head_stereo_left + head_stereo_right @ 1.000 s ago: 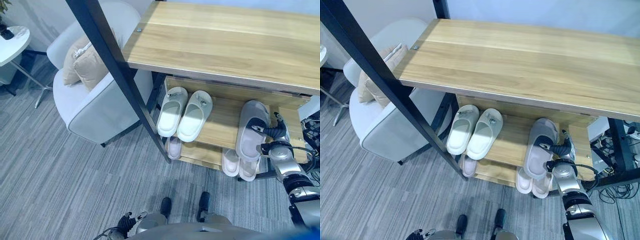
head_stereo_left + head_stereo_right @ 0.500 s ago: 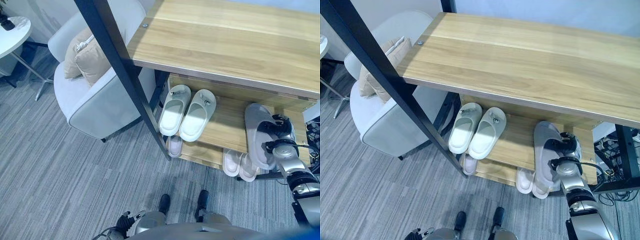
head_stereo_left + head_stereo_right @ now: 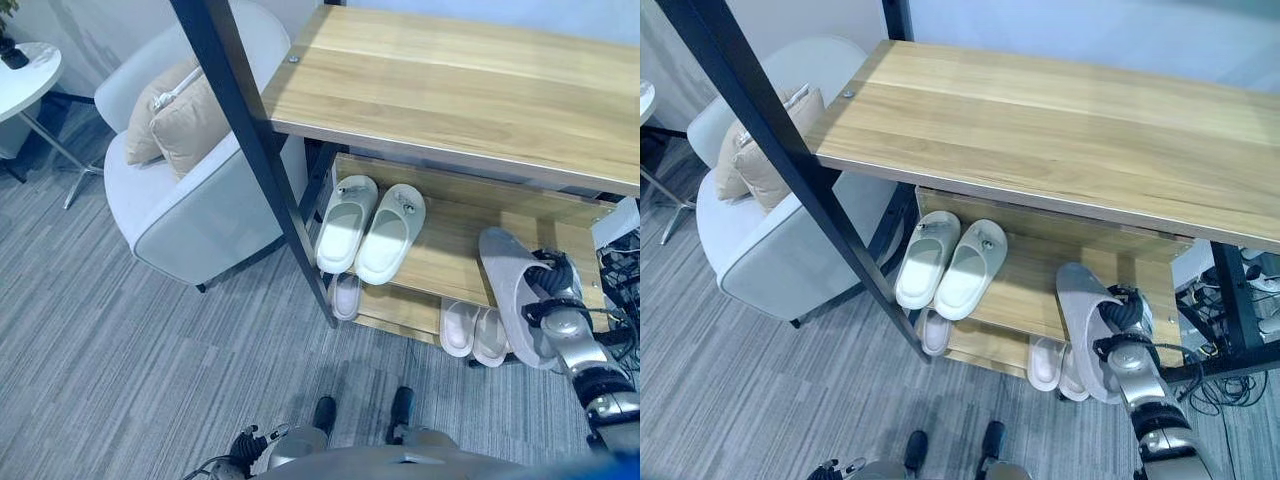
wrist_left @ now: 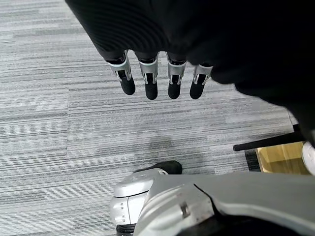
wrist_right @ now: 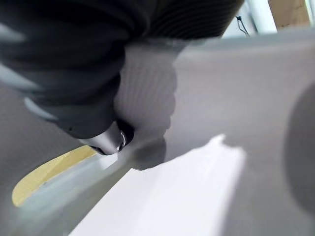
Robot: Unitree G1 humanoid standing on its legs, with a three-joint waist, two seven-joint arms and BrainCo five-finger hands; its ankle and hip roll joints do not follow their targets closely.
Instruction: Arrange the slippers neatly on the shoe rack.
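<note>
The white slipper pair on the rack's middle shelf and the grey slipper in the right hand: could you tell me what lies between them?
Bare wooden shelf between the white pair and grey slipper, seen in both eye views.

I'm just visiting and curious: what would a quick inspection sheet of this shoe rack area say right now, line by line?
Surface: wooden shoe rack with a broad top board and two lower shelves, on grey striped carpet.
Job's things: grey slipper in the right hand, tilted at the middle shelf's right end; white pair side by side on the middle shelf; pale slippers on the bottom shelf.
Clutter: nothing seen.
Hands: right hand gripping the grey slipper; left hand hanging over the carpet, fingers straight.
Cables: a tangle on the floor right of the rack.
Surroundings: white armchair with beige cushions; small round table.
</note>
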